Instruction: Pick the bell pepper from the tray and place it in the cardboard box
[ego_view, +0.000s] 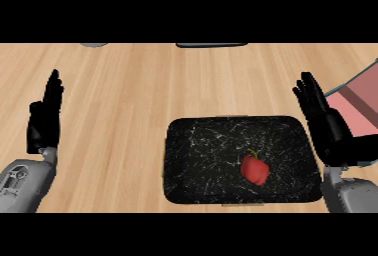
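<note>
The red bell pepper (255, 170) lay inside the black tray (193, 150), toward its lower right part, with its thin stem pointing up and away from the robot. The tray sat on the wooden surface (148, 85). At the far right edge a pinkish box with a pale blue rim (354, 102) showed only partly; it was probably the cardboard box for the pepper.

The right hand (325, 125) stood just beside the tray's right side, fingers straight and released, holding nothing. The left hand (43, 120) rested open near the left edge, fingers up, also holding nothing.

The step in hand looked like the very first one: reaching for the pepper. The right hand was the closer one and sat between the pepper and the box, so it seemed the best pick. To do it well, it should come over the tray's edge, go down over the pepper's fat middle, and close there, not on the little stem.
</note>
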